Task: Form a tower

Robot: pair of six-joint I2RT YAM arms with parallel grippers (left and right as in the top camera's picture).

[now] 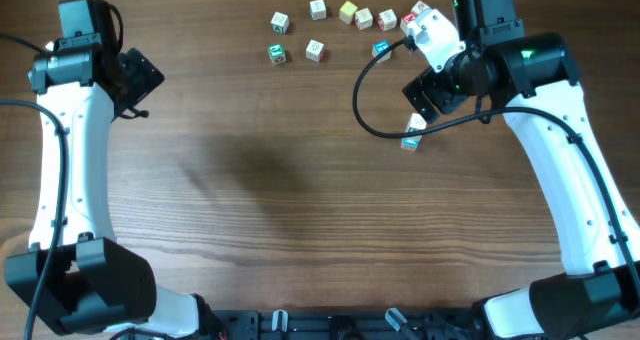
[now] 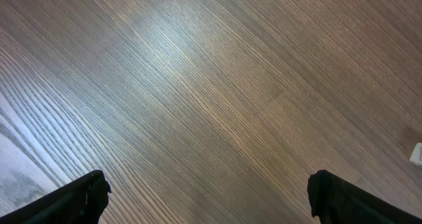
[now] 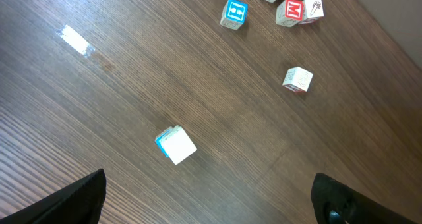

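Wood-grain table (image 1: 250,200) is filling every view, with only small letter cubes sitting on it. I'm seeing the tower (image 1: 412,133) standing between two and three o'clock from the table's centre, well apart from the loose cubes (image 1: 317,10) lying scattered from twelve to one o'clock. From overhead it is reading as two cubes high, though I cannot be certain. In the right wrist view it is showing a pale top with a blue edge peeking out at nine o'clock, so I'm judging the layers are sitting slightly out of line.

The right gripper (image 1: 427,97) is hovering just at twelve o'clock of the stack, jaws spread wide and holding nothing. The left gripper (image 1: 140,78) is hanging at ten o'clock of the table, jaws likewise released and empty over bare wood.

What is worrying me is the black cable (image 1: 358,105) looping off the right wrist. Its low end is running close beside the tower, and a swing toward the blue-faced cube (image 3: 233,13) at eleven o'clock of the stack could drag the cable through it. A skewed top layer is also offering the next cube a poor seat, so lowering off-centre or releasing high could tip everything.
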